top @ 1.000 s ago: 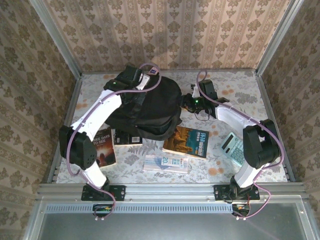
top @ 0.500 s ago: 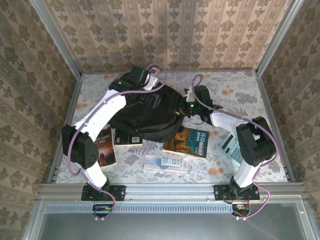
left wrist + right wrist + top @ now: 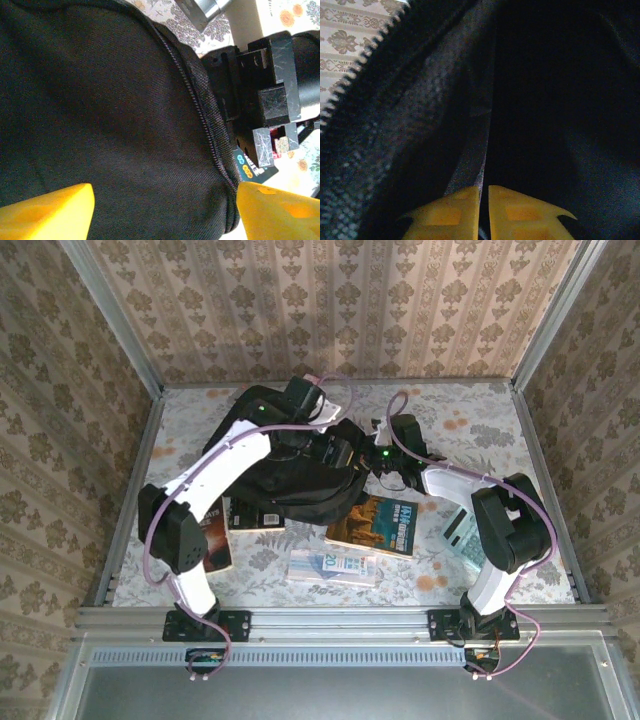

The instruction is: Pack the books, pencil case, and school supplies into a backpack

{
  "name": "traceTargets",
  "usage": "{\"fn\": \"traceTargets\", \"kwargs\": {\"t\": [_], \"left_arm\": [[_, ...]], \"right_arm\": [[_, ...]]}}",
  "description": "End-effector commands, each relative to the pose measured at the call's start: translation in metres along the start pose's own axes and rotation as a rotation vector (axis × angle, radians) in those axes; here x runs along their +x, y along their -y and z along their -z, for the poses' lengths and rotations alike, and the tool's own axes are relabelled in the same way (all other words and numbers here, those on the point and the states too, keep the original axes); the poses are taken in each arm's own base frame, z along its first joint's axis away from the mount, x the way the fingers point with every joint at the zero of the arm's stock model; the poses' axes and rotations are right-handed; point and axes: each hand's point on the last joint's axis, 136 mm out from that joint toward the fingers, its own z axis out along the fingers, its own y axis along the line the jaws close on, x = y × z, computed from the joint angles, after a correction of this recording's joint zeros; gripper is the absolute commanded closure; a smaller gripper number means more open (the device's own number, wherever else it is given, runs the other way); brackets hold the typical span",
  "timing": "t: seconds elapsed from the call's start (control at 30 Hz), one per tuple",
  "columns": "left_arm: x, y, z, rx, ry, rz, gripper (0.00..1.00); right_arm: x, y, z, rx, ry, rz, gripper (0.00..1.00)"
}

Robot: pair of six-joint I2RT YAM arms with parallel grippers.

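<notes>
Left gripper just let go, jaws apart over the backpack; right gripper now pinches its lining, so books next I guess.

beige damask-papered walls around a floral tabletop, aluminium frame rails

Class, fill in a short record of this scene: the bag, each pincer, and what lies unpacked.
bag: black, mid-table
left pincer: open, over the bag's fabric
right pincer: closed, apparently pinching bag fabric
unpacked: teal book, dark book, black book, calculator
surface: patterned table
</notes>
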Motion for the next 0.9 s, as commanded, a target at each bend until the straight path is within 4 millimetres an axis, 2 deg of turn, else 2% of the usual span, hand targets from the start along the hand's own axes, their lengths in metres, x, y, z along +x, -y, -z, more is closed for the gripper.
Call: {"fn": "traceTargets", "kwargs": {"t": [0.0,0.17,0.4,0.57,0.67,0.87], "left_arm": [[-0.005,0.014,0.003,0.034,-0.007,0.017,0.23],[-0.006,0.014,-0.002,0.026,-0.016,0.031,0.22],[-0.005,0.016,-0.008,0.037,-0.029,0.040,0.22],[-0.002,0.013,-0.012,0.028,-0.039,0.045,0.27],[-0.002,0.014,-0.013,0.039,-0.040,0.049,0.39],[-0.007,0.019,-0.007,0.065,-0.023,0.050,0.77]], "right_arm": [[0.000,-0.029,0.009,-0.092,0.005,0.018,0.90],[0.000,-0.040,0.015,-0.150,0.015,0.000,1.00],[0.000,-0.044,0.016,-0.183,0.014,-0.024,1.00],[-0.001,-0.046,0.017,-0.229,0.020,-0.059,1.00],[-0.001,-0.048,0.018,-0.254,0.025,-0.070,1.00],[0.000,-0.047,0.019,-0.250,0.030,-0.070,1.00]]}}
